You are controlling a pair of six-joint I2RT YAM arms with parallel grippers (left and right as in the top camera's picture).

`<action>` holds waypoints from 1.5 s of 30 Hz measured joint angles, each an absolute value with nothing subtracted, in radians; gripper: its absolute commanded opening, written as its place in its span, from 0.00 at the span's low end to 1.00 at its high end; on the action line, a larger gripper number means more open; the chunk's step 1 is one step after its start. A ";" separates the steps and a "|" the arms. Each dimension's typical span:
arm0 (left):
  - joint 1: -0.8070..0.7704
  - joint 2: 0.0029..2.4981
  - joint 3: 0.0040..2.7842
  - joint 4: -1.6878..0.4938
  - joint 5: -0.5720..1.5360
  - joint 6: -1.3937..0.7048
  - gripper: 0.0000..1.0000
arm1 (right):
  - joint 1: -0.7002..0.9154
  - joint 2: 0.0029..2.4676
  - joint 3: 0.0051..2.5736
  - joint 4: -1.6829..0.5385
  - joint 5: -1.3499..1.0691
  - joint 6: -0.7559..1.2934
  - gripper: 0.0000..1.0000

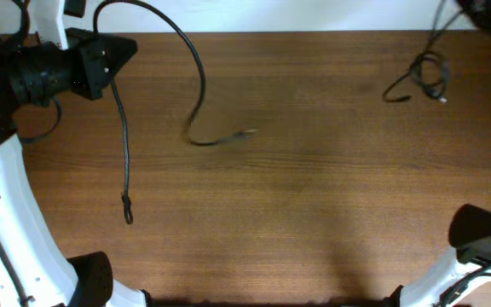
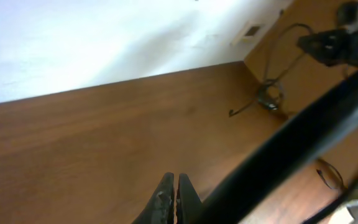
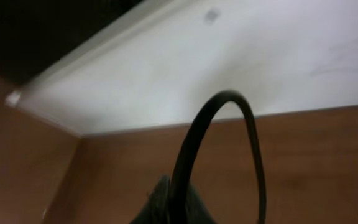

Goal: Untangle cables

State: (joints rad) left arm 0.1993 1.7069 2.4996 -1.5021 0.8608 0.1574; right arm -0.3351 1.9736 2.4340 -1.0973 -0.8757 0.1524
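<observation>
- The right gripper [image 3: 161, 198] sits at the far right edge of the surface [image 1: 314, 213]; it is closed.
- At the far left, the left gripper [image 2: 174, 190] is pinched closed on the long cable [image 1: 201, 85]. One strand trails toward the near edge and the other arcs right.
- The knotted cable bundle [image 1: 429, 75] hangs from the right gripper in the far right corner, well apart.
</observation>
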 measured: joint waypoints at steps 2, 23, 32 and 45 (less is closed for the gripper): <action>0.165 1.707 2.500 -1.503 0.867 0.165 0.00 | -0.211 1.992 2.434 -1.101 -0.869 0.112 0.04; 0.121 1.705 2.500 -1.476 0.873 0.165 0.00 | -0.609 2.051 2.434 -1.087 -0.091 0.067 0.04; 0.007 1.705 2.500 -1.453 0.876 0.165 0.00 | -0.980 2.148 2.434 -0.994 -0.276 0.015 0.04; -0.011 1.705 2.500 -1.451 0.876 0.165 0.00 | -1.018 2.158 2.434 -1.040 -0.324 0.155 0.99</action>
State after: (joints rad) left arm -0.0113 1.7054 2.4996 -1.4509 0.8761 0.1646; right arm -1.0183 2.1582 2.4340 -1.0397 -0.3237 0.1551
